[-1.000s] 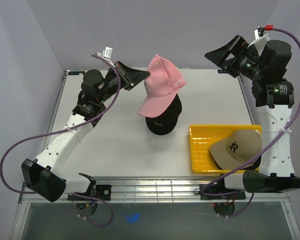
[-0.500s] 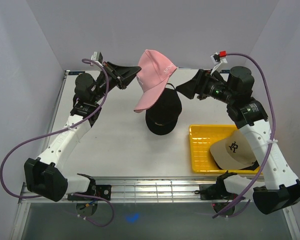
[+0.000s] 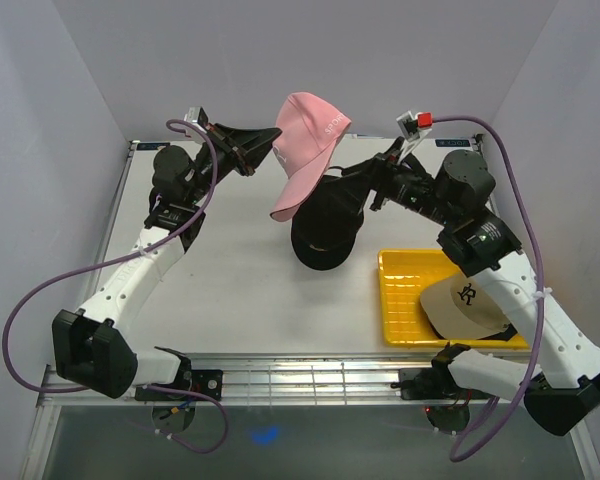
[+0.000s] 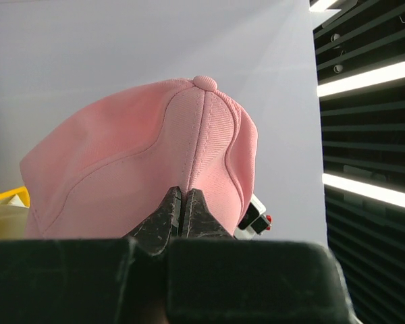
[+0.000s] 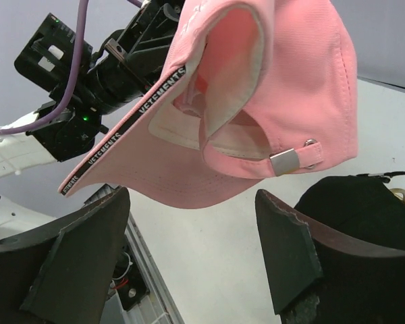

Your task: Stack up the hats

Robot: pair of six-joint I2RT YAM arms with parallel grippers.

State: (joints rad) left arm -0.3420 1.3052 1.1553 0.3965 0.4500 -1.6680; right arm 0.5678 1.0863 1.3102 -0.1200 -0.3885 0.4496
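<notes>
My left gripper [image 3: 273, 150] is shut on the crown fabric of the pink cap [image 3: 305, 140] and holds it in the air, tilted brim-down, above the black cap [image 3: 325, 245] on the table. In the left wrist view the fingertips [image 4: 182, 192] pinch the pink crown [image 4: 155, 169]. My right gripper [image 3: 342, 186] is open and empty, just right of the pink cap and over the black cap. In the right wrist view it [image 5: 192, 202] sits below the pink cap's back strap [image 5: 290, 162], with the black cap [image 5: 364, 202] at the right. The tan cap [image 3: 470, 300] lies in the tray. The white cap is out of view.
A yellow tray [image 3: 400, 300] holding the tan cap sits at the front right of the table. The table is enclosed by grey walls at the back and on both sides. A metal rack runs along the near edge.
My right arm swung from the back right corner in toward the middle, up to the pink cap. My left gripper kept hold of the pink cap and tilted it above the black cap.
</notes>
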